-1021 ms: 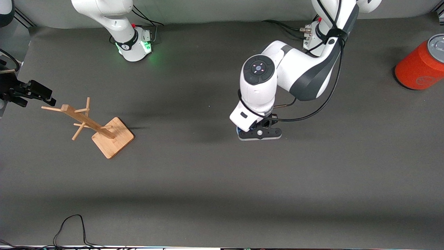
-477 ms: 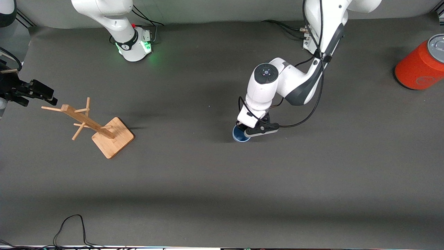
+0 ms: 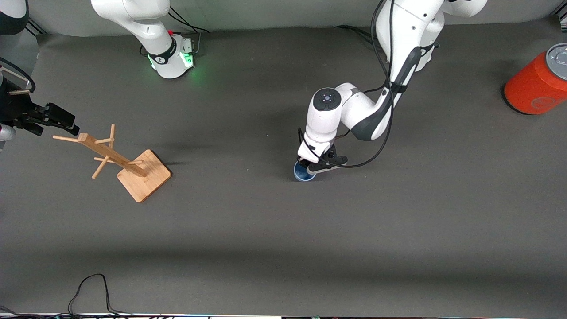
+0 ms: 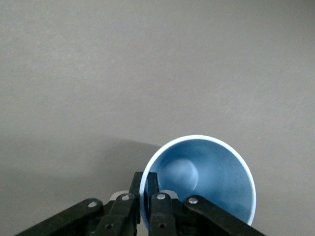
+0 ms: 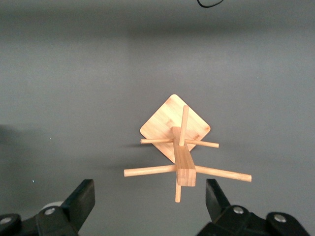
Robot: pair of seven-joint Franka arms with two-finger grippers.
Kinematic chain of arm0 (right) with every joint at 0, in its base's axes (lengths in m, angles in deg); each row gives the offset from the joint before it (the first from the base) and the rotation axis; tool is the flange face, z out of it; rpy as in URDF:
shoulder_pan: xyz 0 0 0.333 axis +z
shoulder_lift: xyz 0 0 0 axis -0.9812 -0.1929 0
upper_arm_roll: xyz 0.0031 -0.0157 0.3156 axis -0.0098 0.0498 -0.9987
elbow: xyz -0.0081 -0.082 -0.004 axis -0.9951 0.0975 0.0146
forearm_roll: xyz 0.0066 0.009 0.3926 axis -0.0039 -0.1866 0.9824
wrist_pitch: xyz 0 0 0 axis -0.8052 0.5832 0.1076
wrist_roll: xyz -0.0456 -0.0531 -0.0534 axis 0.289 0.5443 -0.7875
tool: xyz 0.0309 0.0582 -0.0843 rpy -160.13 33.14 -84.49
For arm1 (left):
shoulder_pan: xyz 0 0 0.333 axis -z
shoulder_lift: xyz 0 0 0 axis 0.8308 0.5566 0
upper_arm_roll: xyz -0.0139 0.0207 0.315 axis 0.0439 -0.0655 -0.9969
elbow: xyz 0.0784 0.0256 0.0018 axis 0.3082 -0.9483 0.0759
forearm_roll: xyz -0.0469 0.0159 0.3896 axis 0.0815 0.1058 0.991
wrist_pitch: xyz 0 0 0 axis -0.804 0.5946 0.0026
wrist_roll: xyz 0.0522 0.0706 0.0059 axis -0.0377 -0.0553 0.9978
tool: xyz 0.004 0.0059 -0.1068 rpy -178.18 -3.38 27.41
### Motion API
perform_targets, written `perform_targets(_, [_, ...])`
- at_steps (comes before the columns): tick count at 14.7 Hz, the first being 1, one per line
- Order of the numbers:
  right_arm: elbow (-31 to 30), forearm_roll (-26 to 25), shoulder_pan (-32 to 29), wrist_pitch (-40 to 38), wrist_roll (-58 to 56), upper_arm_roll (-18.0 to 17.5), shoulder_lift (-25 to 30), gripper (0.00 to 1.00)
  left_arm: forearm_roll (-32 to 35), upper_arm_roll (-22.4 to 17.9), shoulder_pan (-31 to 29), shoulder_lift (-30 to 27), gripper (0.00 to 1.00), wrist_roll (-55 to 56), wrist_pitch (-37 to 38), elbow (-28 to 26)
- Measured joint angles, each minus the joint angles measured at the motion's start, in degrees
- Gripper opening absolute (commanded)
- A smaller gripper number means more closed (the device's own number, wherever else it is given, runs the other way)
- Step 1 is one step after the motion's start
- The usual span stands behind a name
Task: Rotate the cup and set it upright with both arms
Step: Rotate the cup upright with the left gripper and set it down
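Matt blue plastic cup (image 4: 206, 177), pale wooden rack (image 5: 183, 160), matt grey table (image 3: 283, 230)

A big table (image 3: 274, 248) has a dark grey cloth on top. A thin black cable (image 3: 91, 290) curls at its near edge. A pale grey wall (image 3: 274, 11) runs along the top.

A flat counter (image 3: 274, 239) covered in dark grey matte sheeting is carrying a wooden peg stand (image 3: 116, 157) with a square base toward the right arm's end and a large orange-red can (image 3: 536, 86) with a grey lid at the left arm's end. A thin black cable (image 3: 91, 290) is looping at the counter's edge nearest the front camera.
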Motion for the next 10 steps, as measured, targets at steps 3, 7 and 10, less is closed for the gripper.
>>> perform_targets(3, [-0.07, 0.0, 0.08, 0.22, 0.01, -0.04, 0.03, 1.0, 0.34, -0.05, 0.0, 0.11, 1.0, 0.92, -0.1, 0.0])
perform_targets(7, [-0.09, 0.0, 0.48, 0.89, 0.03, -0.05, 0.03, 1.0, 0.35, -0.24, -0.06, 0.09, 1.0, 1.39, 0.88, 1.03])
perform_targets(10, [-0.09, 0.0, 0.49, 0.91, 0.03, -0.05, 0.05, 1.0, 0.32, -0.26, -0.17, -0.78, 1.0, 1.4, 9.6, 5.7])
